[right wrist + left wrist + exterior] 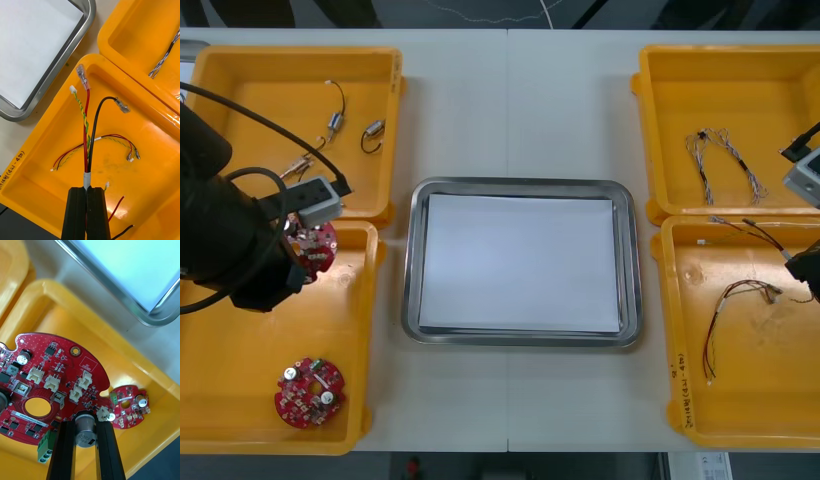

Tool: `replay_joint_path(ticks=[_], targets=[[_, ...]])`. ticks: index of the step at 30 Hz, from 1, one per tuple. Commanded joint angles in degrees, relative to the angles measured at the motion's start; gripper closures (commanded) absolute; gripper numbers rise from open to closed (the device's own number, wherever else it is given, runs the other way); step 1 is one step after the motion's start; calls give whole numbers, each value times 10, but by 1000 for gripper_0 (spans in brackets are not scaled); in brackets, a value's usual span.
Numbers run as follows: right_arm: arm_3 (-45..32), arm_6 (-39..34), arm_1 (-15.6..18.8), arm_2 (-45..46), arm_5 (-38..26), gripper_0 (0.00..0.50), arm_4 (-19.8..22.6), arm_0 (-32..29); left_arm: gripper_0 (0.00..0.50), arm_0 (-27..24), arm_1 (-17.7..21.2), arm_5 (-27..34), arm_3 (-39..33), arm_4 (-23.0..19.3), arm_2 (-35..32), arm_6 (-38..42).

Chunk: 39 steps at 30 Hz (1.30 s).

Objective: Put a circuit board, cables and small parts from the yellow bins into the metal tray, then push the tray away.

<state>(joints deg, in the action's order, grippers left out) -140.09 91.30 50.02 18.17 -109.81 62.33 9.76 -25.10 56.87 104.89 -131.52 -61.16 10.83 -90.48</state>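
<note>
My left gripper (298, 256) hangs over the near-left yellow bin (220, 400), shut on a round red circuit board (316, 244). In the left wrist view the fingers (62, 450) clamp the board (48, 378) at its edge, around a metal cylinder. A second board (308, 392) lies lower in that bin (129, 410). My right gripper (87, 190) is shut on a bundle of red, black and yellow-green cables (87, 123), held above the near-right bin (157, 176). In the front view that gripper (796, 262) sits at the right edge with the cables (745, 230) trailing left. The metal tray (523, 188) lies between the bins, white inside.
Another red and yellow cable (735, 300) lies on the near-right bin's floor. A twisted blue and white cable (725, 155) rests in the far-right bin (650, 120). Small metal parts (338, 122) sit in the far-left bin (240, 60).
</note>
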Motion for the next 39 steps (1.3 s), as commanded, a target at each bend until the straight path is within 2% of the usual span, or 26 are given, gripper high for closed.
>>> replay_joint_path(ticks=[1,10,18,24,35,39], targets=[[-1,25,21,-3,-2,500,-11,8,500,-65,-23,6,-22,-5,56,71],[-1,27,21,4,-2,500,-15,2,500,-139,-83,10,-25,2,143,173],[-1,32,21,15,-2,500,-17,-9,500,-191,-146,13,4,32,224,252],[-1,36,21,15,-2,500,-19,-9,500,-211,-185,3,43,67,267,265],[-1,43,21,16,-2,500,-27,-9,500,-238,-200,-77,126,90,339,269],[-1,45,21,16,-2,500,-34,-9,498,-249,-212,-96,161,112,369,269]])
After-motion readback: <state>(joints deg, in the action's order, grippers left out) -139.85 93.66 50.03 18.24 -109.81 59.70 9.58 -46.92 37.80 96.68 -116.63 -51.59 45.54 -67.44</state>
